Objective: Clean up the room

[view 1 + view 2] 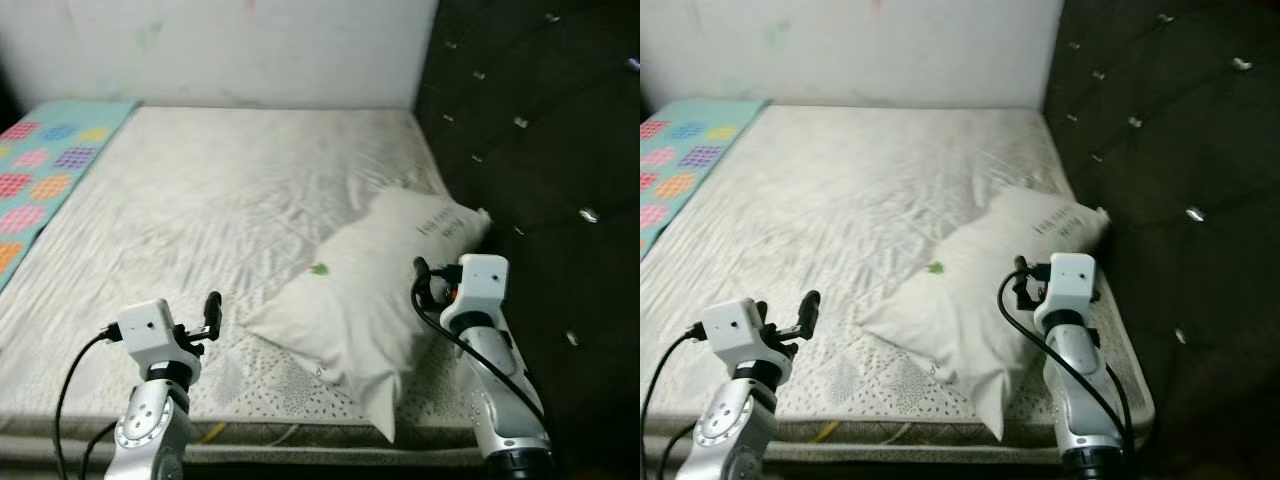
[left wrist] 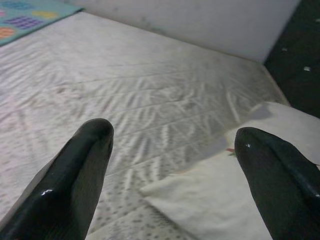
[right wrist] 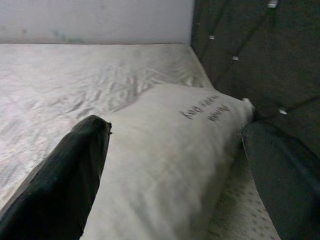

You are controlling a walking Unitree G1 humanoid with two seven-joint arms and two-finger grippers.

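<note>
The left gripper point(image 2: 172, 180) hovers with fingers spread over the bed's point(image 1: 200, 200) near edge; the right gripper point(image 3: 175, 175), also released, straddles the white pillow point(image 1: 370, 290), perhaps touching it; the pillow lies by the dark tufted headboard point(image 1: 540, 150); a patterned mat point(image 1: 40, 170) borders the left side.

White pillow point(image 3: 170, 150) on the bed: two short lines of dark printed lettering point(image 3: 206, 109) run across its end nearest the tufted headboard point(image 3: 250, 45). In the right wrist view they appear upside down, and the last word seems to read "Day"; the rest is too blurred to read.
</note>
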